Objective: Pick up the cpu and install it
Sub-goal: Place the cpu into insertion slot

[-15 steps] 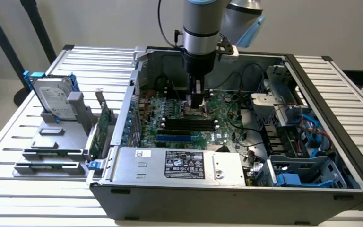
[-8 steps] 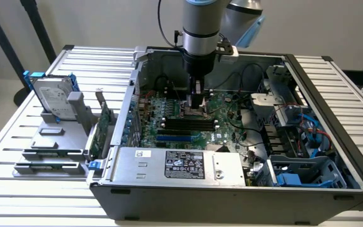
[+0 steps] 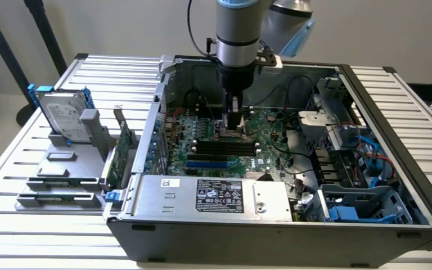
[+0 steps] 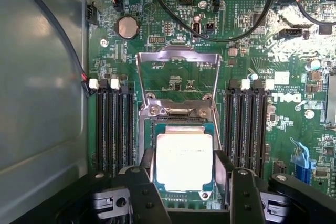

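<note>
directly under gripper [image 4: 185, 167]: cpu [image 4: 185, 156], centred between the fingers [image 4: 147, 167], with no offset to either side.
gripper state: opening, with one finger beside each of two opposite edges; judged to be releasing it.
cpu position: over the socket [image 4: 181, 125], on it or just above it; whether it is seated, cannot tell.
cpu alignment: near square, with no marked long axis; its edges run parallel to the socket frame and to the memory slots [image 4: 113, 129] on both sides.
edges beside the fingers: the two that face the memory slots.
load plate [image 4: 178, 56]: swung open, lying beyond the socket and not over the cpu.
arm [image 3: 238, 34]: upright in the exterior view, reaching low inside the case [image 3: 396, 169] above the motherboard [image 3: 276, 121].
</note>
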Action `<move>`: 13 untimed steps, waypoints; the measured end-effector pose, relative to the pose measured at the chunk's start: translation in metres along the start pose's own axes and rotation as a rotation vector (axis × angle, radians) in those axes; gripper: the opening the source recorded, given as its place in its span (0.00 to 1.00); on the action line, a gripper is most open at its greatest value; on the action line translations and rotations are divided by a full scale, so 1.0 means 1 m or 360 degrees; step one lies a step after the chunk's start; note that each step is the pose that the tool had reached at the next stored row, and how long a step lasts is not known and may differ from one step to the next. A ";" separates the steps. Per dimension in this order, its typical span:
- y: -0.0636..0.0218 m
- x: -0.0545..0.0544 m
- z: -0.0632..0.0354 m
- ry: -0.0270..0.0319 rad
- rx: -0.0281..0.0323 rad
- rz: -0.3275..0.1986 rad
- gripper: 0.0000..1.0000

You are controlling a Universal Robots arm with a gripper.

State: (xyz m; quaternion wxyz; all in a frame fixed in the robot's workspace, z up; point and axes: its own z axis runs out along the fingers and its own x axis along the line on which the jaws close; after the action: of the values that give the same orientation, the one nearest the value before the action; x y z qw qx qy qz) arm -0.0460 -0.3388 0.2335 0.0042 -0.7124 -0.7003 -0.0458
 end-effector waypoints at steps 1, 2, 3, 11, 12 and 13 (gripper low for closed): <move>-0.0001 0.000 0.0006 -0.00014 -0.00009 0.0000 0.54; -0.0003 0.001 0.0013 -0.00026 -0.00018 0.0001 0.54; -0.0006 0.001 0.0019 -0.00037 -0.00029 0.0001 0.54; -0.0045 0.005 0.0090 -0.00216 -0.00202 0.0001 0.54; -0.0053 0.005 0.0099 -0.00233 -0.00244 0.0000 0.54; -0.0062 0.005 0.0106 -0.00245 -0.00283 0.0000 0.54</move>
State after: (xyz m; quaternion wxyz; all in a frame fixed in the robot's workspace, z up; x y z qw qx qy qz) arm -0.0515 -0.3325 0.2229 -0.0075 -0.7128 -0.6998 -0.0465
